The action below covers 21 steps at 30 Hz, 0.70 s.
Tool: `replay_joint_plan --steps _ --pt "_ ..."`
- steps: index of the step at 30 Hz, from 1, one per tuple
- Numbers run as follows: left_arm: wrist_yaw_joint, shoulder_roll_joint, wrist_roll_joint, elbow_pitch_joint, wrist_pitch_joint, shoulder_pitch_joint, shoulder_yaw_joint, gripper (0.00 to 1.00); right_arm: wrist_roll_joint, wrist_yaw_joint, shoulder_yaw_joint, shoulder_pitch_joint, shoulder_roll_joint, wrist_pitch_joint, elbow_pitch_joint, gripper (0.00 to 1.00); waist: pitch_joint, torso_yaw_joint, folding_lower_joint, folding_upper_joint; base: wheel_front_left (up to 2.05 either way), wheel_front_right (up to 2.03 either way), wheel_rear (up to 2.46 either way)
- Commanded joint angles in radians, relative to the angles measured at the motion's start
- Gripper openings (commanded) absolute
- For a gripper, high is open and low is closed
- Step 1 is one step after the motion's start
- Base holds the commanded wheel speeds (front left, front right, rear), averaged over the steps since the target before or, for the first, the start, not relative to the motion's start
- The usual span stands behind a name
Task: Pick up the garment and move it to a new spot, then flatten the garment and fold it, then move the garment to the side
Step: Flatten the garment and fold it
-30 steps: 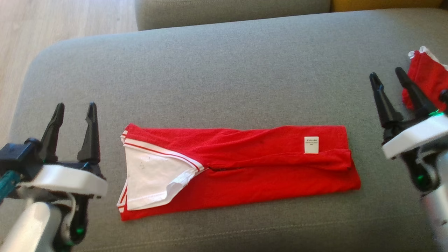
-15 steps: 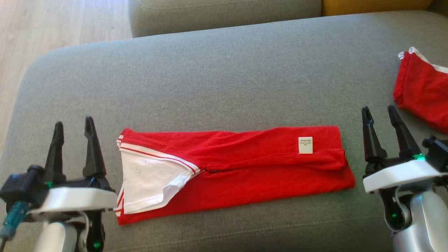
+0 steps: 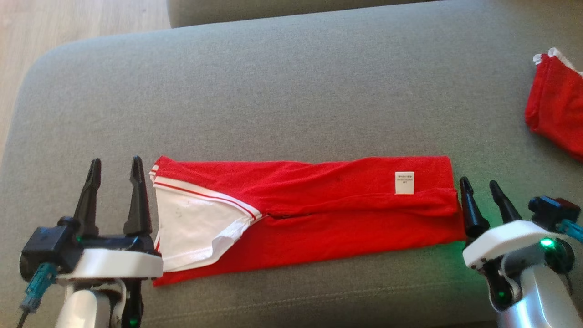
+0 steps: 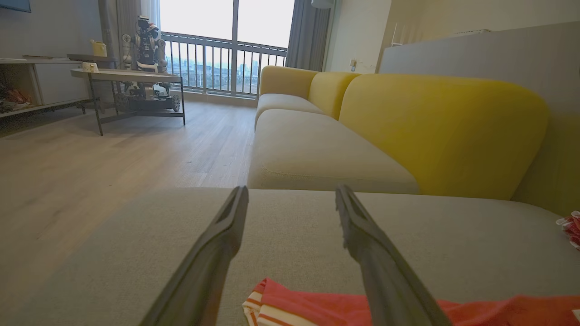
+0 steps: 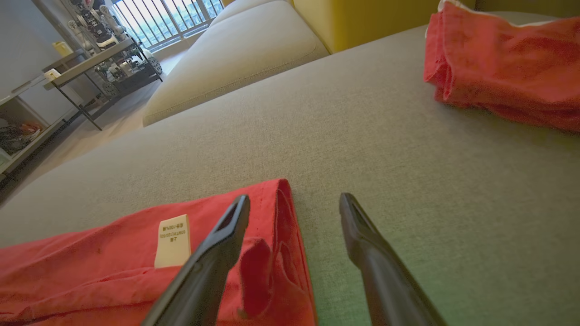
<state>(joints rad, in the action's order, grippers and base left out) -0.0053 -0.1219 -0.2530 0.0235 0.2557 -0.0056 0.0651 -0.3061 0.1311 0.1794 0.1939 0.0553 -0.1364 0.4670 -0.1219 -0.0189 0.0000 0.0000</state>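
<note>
- The left gripper (image 3: 115,159), two long dark fingers on a white wrist housing, has its fingers spread apart with nothing between them, low at the lower left of the head view.
- Its inner finger stands just beside the left end of the long red folded cloth garment with a white panel and red-and-white striped trim (image 3: 328,214). In the left wrist view that striped corner lies below the gap between the fingers.
- The right gripper (image 3: 478,181) is likewise spread wide and empty, just beside the garment's right end.
- In the right wrist view one of its fingers hangs over the folded right edge and the other over bare cushion. Whether either finger touches the cloth cannot be told.
- The garment lies flat as a narrow band across the near part of the wide grey fabric sofa cushion (image 3: 291,100), between the two grippers.
- A small white rectangular label (image 3: 404,182) sits on top of the garment near its right end.
- A second, crumpled red cloth with a white edge (image 3: 558,109) lies well apart on the cushion's far right.
- Pale wooden floor (image 3: 82,18) shows at the upper left.
</note>
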Motion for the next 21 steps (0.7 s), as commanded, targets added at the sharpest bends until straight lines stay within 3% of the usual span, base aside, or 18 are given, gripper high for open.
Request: replay_joint_plan --steps 1,17,18,19,21 --pt "-0.013 -0.001 0.015 0.026 0.006 -0.052 -0.049 1.0 0.003 0.0 -0.021 0.065 -0.004 0.002 0.002 1.0 -0.009 0.003 0.0 0.0 0.0 0.0 0.0" --pt "-0.082 0.025 0.057 0.005 0.006 -0.091 -0.146 1.0 -0.031 0.0 -0.074 0.183 -0.005 0.006 0.367 1.0 -0.033 0.031 0.0 0.0 0.0 0.0 0.0" --pt "-0.085 0.025 0.059 0.004 0.006 -0.091 -0.151 1.0 -0.035 0.0 -0.081 0.189 -0.005 0.005 0.379 0.74 -0.032 0.031 0.0 0.0 0.0 0.0 0.0" --pt "-0.087 0.027 0.06 0.003 0.006 -0.091 -0.156 1.0 -0.038 0.0 -0.085 0.194 -0.005 0.001 0.39 0.0 -0.031 0.031 0.0 0.0 0.0 0.0 0.0" --pt "-0.09 0.03 0.063 0.001 0.006 -0.089 -0.165 1.0 -0.039 0.0 -0.091 0.203 -0.005 -0.008 0.407 0.0 -0.029 0.03 0.0 0.0 0.0 0.0 0.0"
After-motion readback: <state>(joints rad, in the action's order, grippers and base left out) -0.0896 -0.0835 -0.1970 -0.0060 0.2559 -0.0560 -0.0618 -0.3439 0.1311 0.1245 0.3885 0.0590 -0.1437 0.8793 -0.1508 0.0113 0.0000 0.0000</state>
